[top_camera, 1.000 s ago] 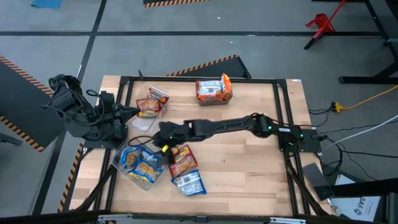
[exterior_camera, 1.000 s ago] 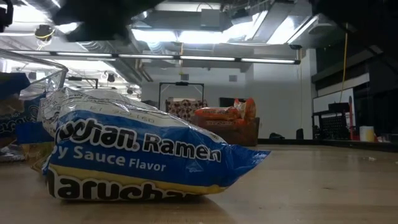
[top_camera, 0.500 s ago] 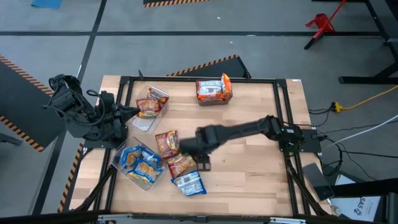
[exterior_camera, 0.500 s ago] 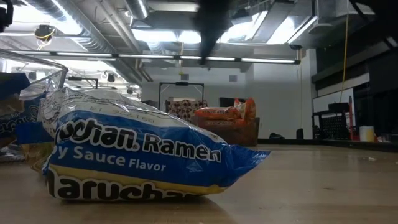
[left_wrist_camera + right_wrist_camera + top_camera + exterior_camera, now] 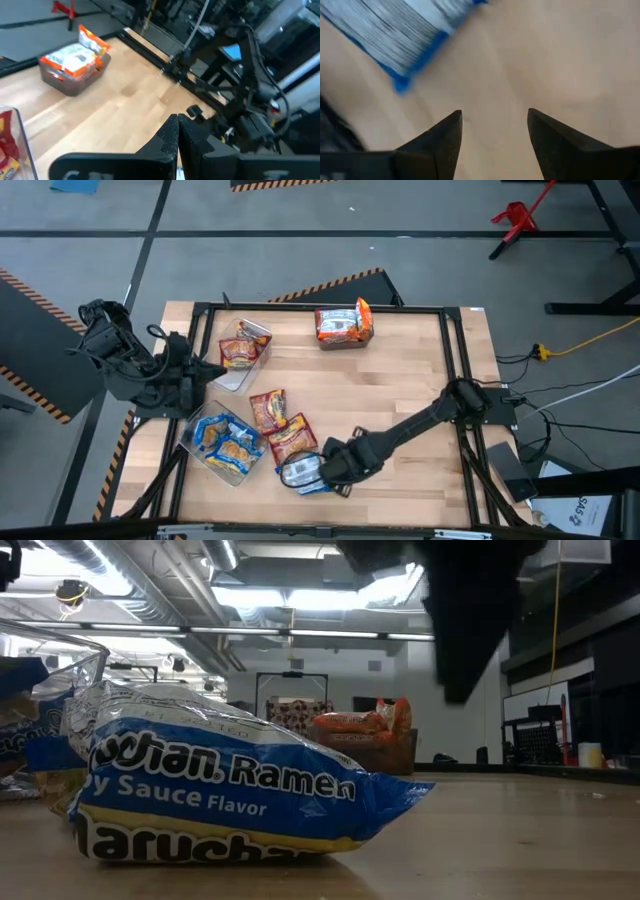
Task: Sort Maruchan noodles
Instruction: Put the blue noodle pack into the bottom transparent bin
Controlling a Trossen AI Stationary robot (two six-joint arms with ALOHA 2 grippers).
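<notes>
I had the right gripper (image 5: 322,470) low beside the blue packet (image 5: 303,473) at table's near edge, fingers partly open w/ nothing held. Reach step, I judged. Next: straddle it, close, carry to the blue bin (image 5: 193,446). Left gripper (image 5: 178,131) pinched closed, parked.

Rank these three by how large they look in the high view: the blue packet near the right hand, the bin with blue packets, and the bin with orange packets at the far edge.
1. Bin with blue packets, largest.
2. Bin with orange packets.
3. Blue packet, smallest, though the right hand hides part of it.
</notes>
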